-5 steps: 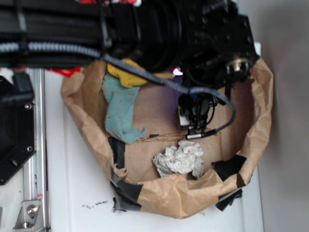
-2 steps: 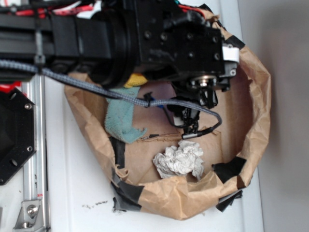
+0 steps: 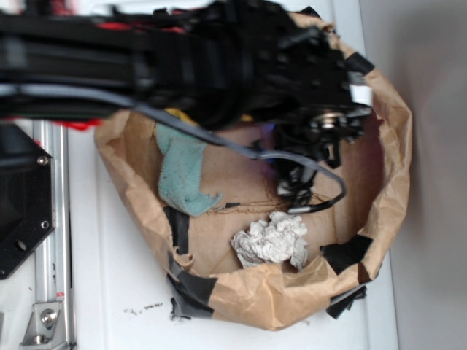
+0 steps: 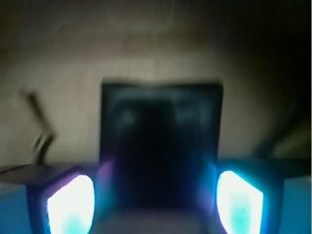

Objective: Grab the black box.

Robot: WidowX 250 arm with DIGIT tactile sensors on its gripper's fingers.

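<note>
The black box (image 4: 161, 141) fills the middle of the blurred wrist view, dark and squarish, above brown paper. My gripper (image 4: 156, 195) has a glowing fingertip (image 4: 70, 204) on each side of the box, and the box spans the whole gap between them, so the gripper looks shut on it. In the exterior view the gripper (image 3: 298, 191) hangs inside the brown paper nest (image 3: 277, 292), right of centre. The black arm and wrist cover the box there.
A crumpled white paper wad (image 3: 271, 239) lies just below the gripper. A teal cloth (image 3: 182, 171) lies at the nest's left, under the arm. A grey cable (image 3: 321, 171) loops beside the wrist. A black plate (image 3: 18, 211) and a metal rail (image 3: 51, 219) stand at the left.
The arm has shifted over the nest and is now blurred and covers more of the top. The gripper stays at nearly the same spot above the paper wad.
</note>
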